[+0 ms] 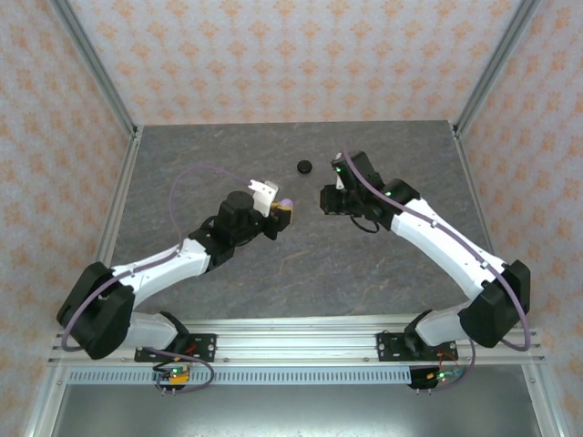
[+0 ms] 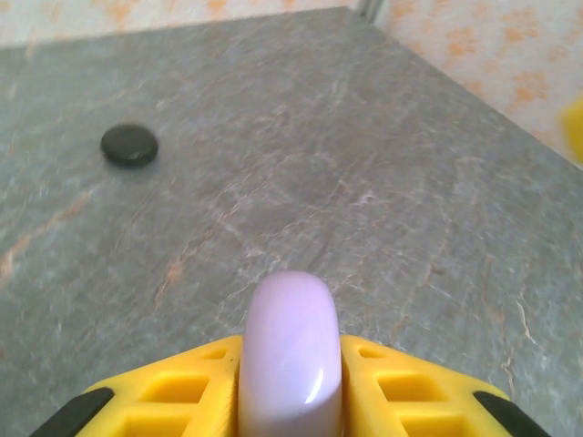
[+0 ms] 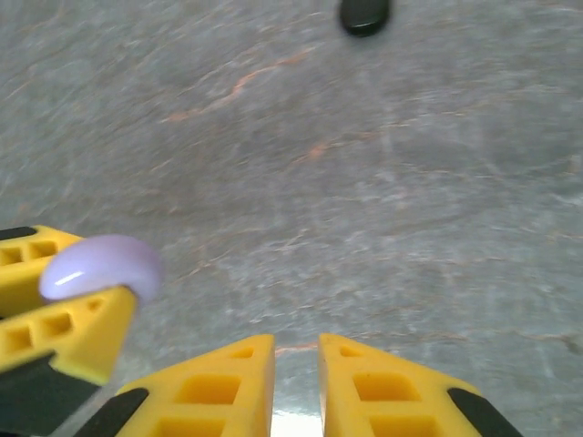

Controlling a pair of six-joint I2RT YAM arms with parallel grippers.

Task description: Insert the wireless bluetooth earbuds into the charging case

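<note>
Inspection finds no legible text, label, brand mark, number or sign on any surface in the three views.

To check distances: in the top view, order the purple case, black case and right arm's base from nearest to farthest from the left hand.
1. Purple case: in the left hand.
2. Black case: farther back, middle.
3. Right arm's base: near edge, right.
</note>
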